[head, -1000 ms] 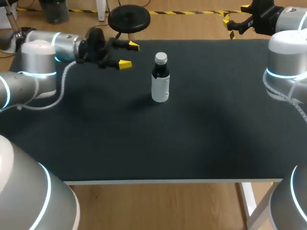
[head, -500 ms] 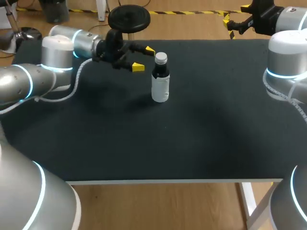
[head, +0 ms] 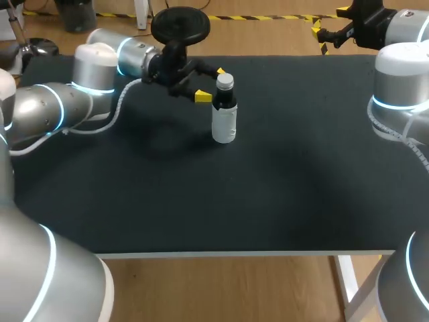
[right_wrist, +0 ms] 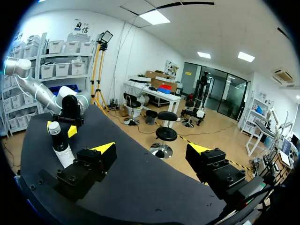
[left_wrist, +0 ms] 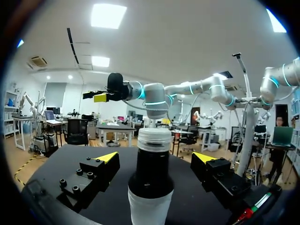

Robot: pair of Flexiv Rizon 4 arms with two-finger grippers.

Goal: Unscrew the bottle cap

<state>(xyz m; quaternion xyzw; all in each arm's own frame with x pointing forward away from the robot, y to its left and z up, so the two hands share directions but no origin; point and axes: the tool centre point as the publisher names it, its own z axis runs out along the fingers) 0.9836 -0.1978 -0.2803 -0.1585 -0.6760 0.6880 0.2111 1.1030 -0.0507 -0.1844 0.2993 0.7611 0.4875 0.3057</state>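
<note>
Since one second prior, the left tool point(head: 211, 84) had advanced to the upright bottle point(head: 224, 117), which stood untouched between its open fingers point(left_wrist: 108, 157), cap point(left_wrist: 153, 139) uppermost.

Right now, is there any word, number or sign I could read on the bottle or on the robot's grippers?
No text can be read.
bottle: its white label shows no legible print.
cap: plain, no writing visible.
left gripper and right gripper: no readable markings.
</note>
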